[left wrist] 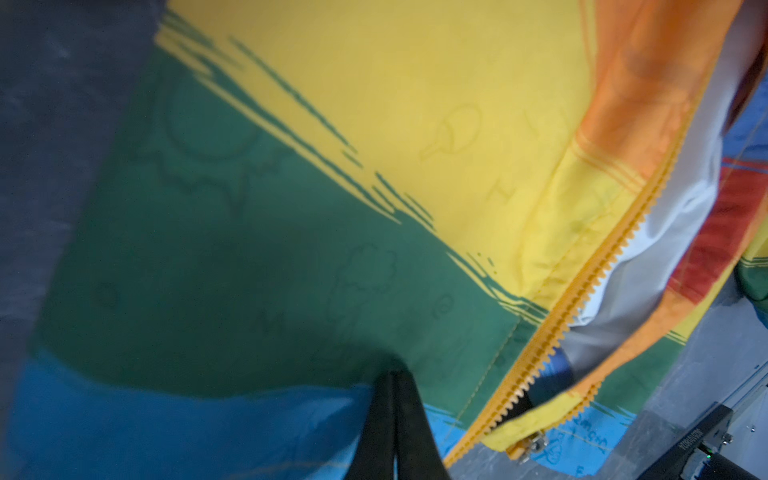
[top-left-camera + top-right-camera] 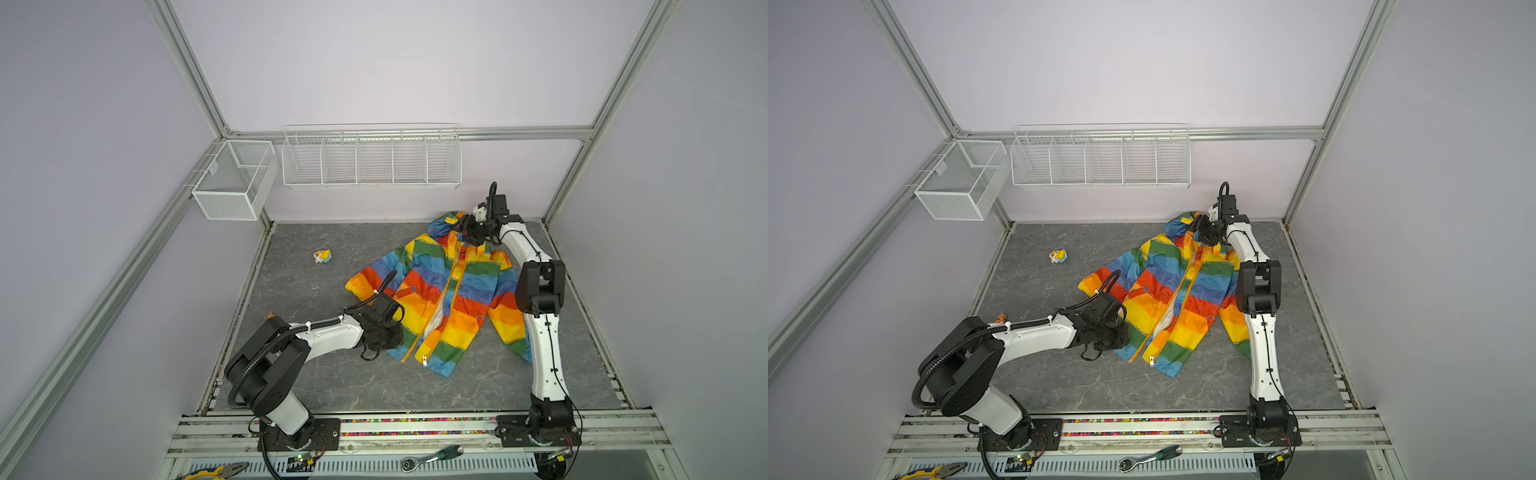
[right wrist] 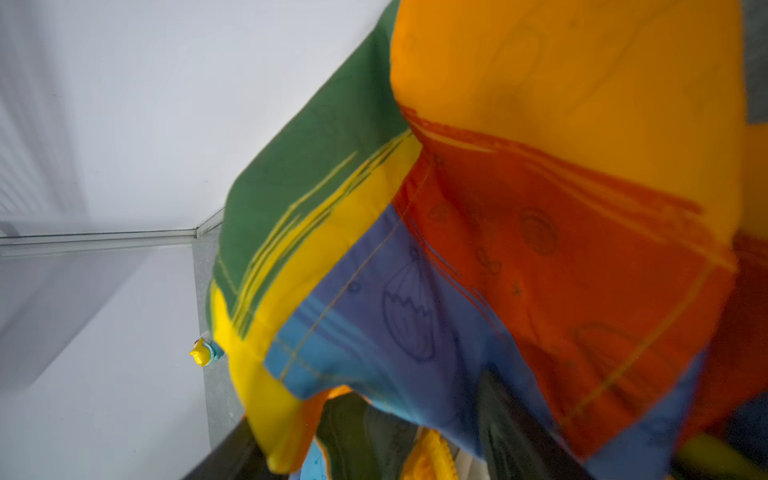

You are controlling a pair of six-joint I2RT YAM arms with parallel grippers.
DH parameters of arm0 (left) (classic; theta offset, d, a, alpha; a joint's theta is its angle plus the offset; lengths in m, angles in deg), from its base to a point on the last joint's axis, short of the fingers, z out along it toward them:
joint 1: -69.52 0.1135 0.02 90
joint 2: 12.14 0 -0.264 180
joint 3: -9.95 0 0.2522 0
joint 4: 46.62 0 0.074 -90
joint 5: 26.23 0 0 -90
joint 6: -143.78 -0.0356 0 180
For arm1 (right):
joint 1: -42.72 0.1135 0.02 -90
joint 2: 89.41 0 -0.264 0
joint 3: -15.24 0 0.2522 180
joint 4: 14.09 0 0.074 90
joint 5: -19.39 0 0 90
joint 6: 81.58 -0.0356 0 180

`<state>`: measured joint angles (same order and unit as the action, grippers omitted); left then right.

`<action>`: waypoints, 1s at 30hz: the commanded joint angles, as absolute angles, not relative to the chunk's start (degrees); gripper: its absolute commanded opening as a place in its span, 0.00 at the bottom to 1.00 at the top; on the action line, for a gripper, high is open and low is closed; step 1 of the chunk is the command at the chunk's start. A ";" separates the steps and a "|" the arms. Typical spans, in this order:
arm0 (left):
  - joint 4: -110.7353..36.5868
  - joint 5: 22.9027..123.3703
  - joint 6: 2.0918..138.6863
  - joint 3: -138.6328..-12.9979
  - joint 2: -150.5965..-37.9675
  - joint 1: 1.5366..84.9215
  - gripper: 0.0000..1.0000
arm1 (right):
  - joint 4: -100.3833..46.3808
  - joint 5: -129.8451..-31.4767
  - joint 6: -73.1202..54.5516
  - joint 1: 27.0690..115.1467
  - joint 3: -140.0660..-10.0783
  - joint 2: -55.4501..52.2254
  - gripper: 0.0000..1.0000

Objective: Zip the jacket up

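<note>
1. The jacket (image 2: 449, 299) (image 2: 1175, 299) is spread front-up on the grey table (image 2: 332, 374), right of centre in both top views. The hood is toward the back wall and the hem toward the robot bases.
2. The orange-yellow zipper (image 2: 451, 291) (image 1: 573, 299) is seen undone. The front edges lie close together at the chest and spread apart lower down, where the cream lining (image 2: 434, 322) is exposed.
3. A small white slider (image 2: 424, 360) (image 2: 1151, 360) is found at the hem, on the edge of the front panel nearer the right arm.
4. The left gripper (image 2: 384, 336) (image 1: 392, 374) is clenched – its jaws are pressed together. Its tips are set against the fabric where the green stripe meets the blue, beside the zipper's lower end. Whether a fold is pinched cannot be told.
5. The right gripper (image 2: 467, 230) (image 2: 1202, 228) is placed at the collar and hood. In the right wrist view its dark fingers (image 3: 511, 428) are blurred and stand apart, with hood fabric draped over and between them – whether that fabric is clamped cannot be told.
6. A small yellow, white and blue toy (image 2: 322, 255) (image 2: 1058, 255) is seen well apart from the jacket, toward the left arm's side of the table.
</note>
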<state>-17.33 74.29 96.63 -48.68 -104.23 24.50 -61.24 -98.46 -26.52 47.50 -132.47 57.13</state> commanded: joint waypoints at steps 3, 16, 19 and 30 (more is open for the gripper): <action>-12.11 71.57 95.88 -47.44 -107.32 25.04 0.06 | -62.63 -95.30 -23.01 45.77 -129.95 52.51 0.70; -2.94 68.77 91.01 -54.01 -103.90 25.22 0.06 | -49.79 -99.36 -23.88 45.20 -106.87 36.03 0.68; -1.74 68.84 90.56 -54.80 -101.47 25.22 0.06 | -47.31 -101.43 -23.99 45.27 -102.85 35.19 0.63; -3.27 70.82 91.20 -54.13 -98.44 25.22 0.08 | -42.57 -105.45 -24.38 45.89 -100.38 41.01 0.54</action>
<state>-3.42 70.29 91.65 -53.33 -98.20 25.01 -45.89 -102.66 -24.42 45.51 -100.30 38.88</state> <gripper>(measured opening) 0.080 0.530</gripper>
